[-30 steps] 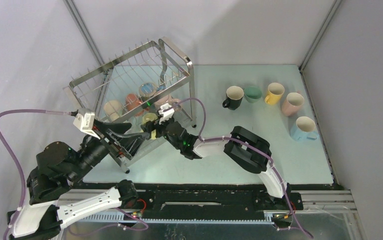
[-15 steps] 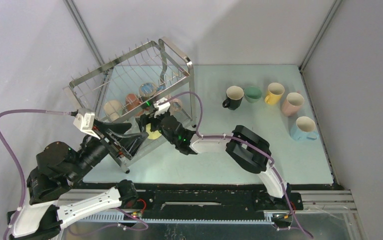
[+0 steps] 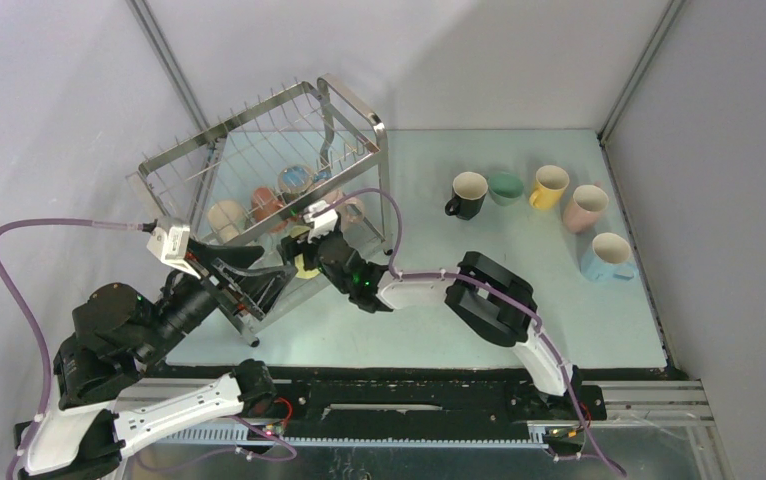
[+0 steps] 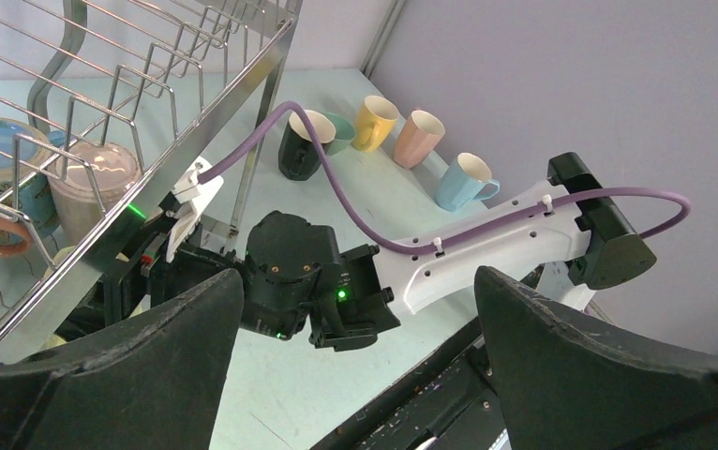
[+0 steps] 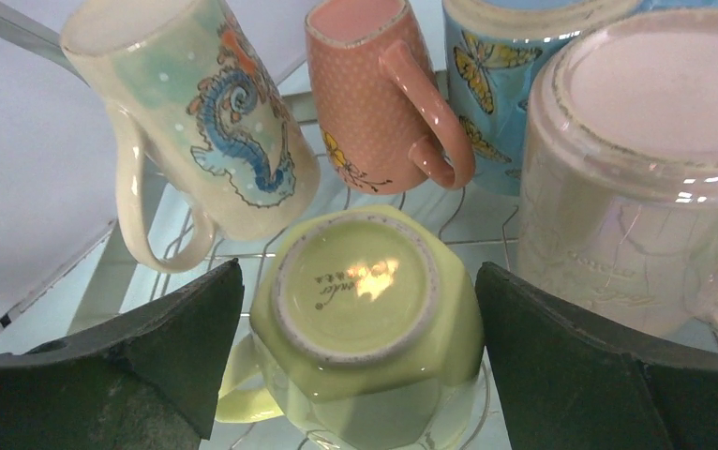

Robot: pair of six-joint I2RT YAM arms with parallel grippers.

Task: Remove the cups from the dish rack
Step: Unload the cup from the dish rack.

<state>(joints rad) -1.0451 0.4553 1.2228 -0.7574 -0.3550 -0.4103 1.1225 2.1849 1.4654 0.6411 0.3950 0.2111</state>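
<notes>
Dish rack [image 3: 385, 165] at the far left of the tabletop [image 3: 429, 310] holds five mugs in its lower tier. The right arm's fingers [image 5: 158, 375] reach in, spread wide on either side of an upturned lime mug [image 5: 360, 319] whose base faces the wrist camera; whether they touch it cannot be told. Just beyond it in the rack are a beige mug [image 5: 196, 122] painted with a seahorse, an orange-pink mug [image 5: 374, 94], a light blue butterfly mug [image 5: 486, 66] and a pearly pink mug [image 5: 636, 169], this last one base-up. The left arm's fingers [image 4: 102, 375], likewise released and holding nothing, hover at the rack's near corner, just left of the right arm's wrist. Well apart, on the right of the tabletop, sit a black mug [image 3: 467, 195], a green mug [image 3: 505, 187], a yellow mug [image 3: 549, 186] and a pink mug [image 3: 586, 207] along the far side, with a pale blue mug [image 3: 607, 257] nearer.
</notes>
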